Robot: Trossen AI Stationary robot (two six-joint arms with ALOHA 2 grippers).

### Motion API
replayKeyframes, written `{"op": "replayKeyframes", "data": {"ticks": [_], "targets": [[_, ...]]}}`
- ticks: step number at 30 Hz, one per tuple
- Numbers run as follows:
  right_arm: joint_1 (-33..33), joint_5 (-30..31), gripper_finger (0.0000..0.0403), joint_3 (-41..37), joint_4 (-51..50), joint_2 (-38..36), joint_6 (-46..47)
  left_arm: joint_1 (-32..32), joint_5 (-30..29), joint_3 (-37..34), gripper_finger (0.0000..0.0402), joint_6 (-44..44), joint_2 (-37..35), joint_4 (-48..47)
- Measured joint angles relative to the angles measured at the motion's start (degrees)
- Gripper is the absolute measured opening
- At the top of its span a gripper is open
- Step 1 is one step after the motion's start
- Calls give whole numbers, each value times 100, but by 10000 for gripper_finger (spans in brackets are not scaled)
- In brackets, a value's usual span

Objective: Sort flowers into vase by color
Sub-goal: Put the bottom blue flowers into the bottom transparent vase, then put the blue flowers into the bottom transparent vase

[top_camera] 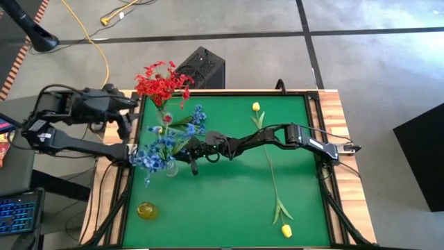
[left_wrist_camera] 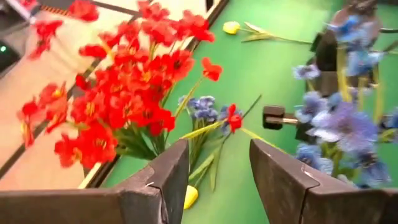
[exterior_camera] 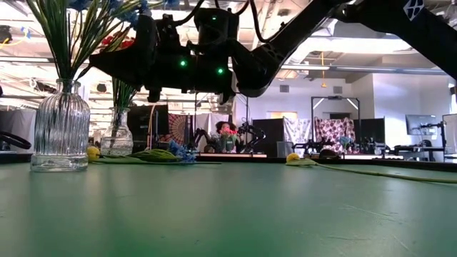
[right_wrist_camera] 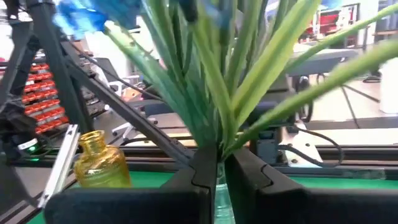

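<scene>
Above ribbed vase (exterior_camera: 62,125), right hand (right_wrist_camera: 216,163) pinching blue flower stems (right_wrist_camera: 214,93); left hand (left_wrist_camera: 214,177) spread; no legible writing.

A black perforated box (top_camera: 202,69) stands on the floor beyond the left claw. A yellow cable (top_camera: 87,31) loops across the grey floor, farther beyond that claw. A blue-lit keyboard (top_camera: 17,208) lies at the near left.

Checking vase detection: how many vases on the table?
3. A clear vase with red flowers at the far left edge, a clear ribbed vase with blue flowers by the right gripper, and an empty yellow vase at the near left corner.
</scene>
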Motion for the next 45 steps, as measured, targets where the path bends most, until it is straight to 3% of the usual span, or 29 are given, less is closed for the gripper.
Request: {"op": "replayKeyframes", "data": {"ticks": [8, 14, 20, 28, 31, 35, 39, 45], "targets": [[-39, -194, 94, 0, -445, -2, -84, 482, -85, -1033, 158, 132, -191, 94], [-103, -301, 183, -2, -947, -24, -135, 932, -87, -1312, 158, 543, -193, 183], [-281, -476, 264, -7, -2190, -408, -259, 1392, -92, -1312, 158, 912, -199, 229], [-634, -509, 276, -4, -4865, -1374, -1266, 1811, 121, -1312, 158, 1182, -181, 185], [-829, -493, 276, -147, -5435, -1684, -1723, 1867, 181, -1312, 158, 1206, -190, 155], [-1327, -473, 275, -927, -4818, -1996, -1556, 1872, 227, -1312, 158, 1057, -323, 148], [-1786, -440, 275, -1748, -3448, -2113, -1184, 1872, 406, -1312, 158, 937, -481, 155], [-1903, -466, 275, -1816, -2453, -1647, -1185, 1872, 415, -1310, 158, 920, -547, 180]]}}
